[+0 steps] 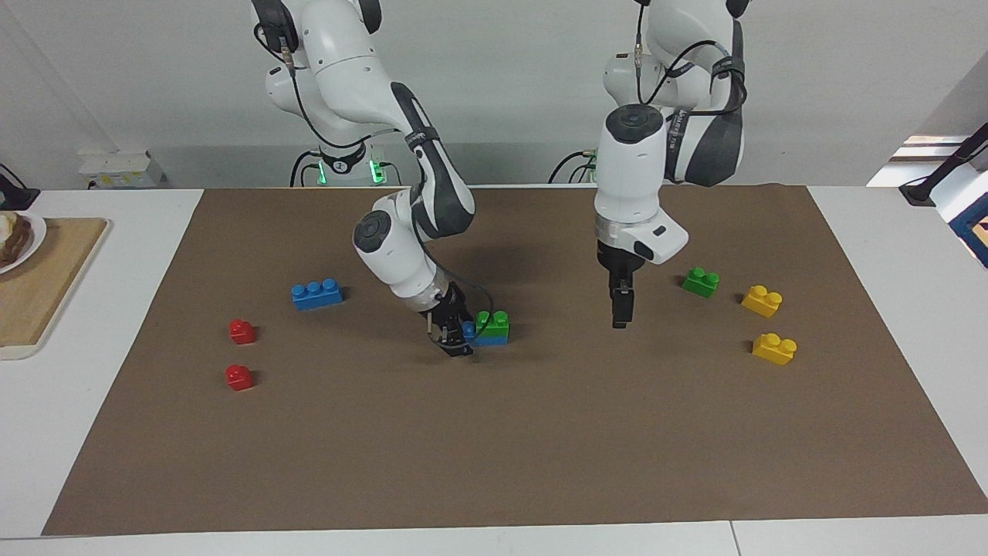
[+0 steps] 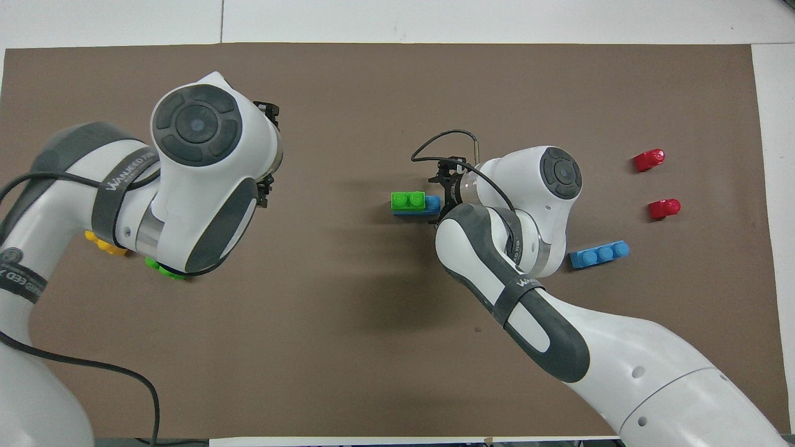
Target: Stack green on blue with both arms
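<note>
A green brick point(image 1: 492, 318) sits on a blue brick point(image 1: 488, 338) near the middle of the brown mat; the pair also shows in the overhead view as green brick point(image 2: 408, 200) on blue brick point(image 2: 433, 203). My right gripper point(image 1: 456, 337) is low at the stack, opening at the blue brick's uncovered end toward the right arm's end of the table. My left gripper point(image 1: 621, 310) hangs above the mat between the stack and a second green brick point(image 1: 701, 282). A second blue brick point(image 1: 317, 294) lies loose toward the right arm's end.
Two yellow bricks point(image 1: 762, 300) point(image 1: 774, 348) lie toward the left arm's end. Two red bricks point(image 1: 242, 331) point(image 1: 239, 378) lie toward the right arm's end. A wooden board point(image 1: 46, 293) with a plate point(image 1: 23, 239) sits off the mat there.
</note>
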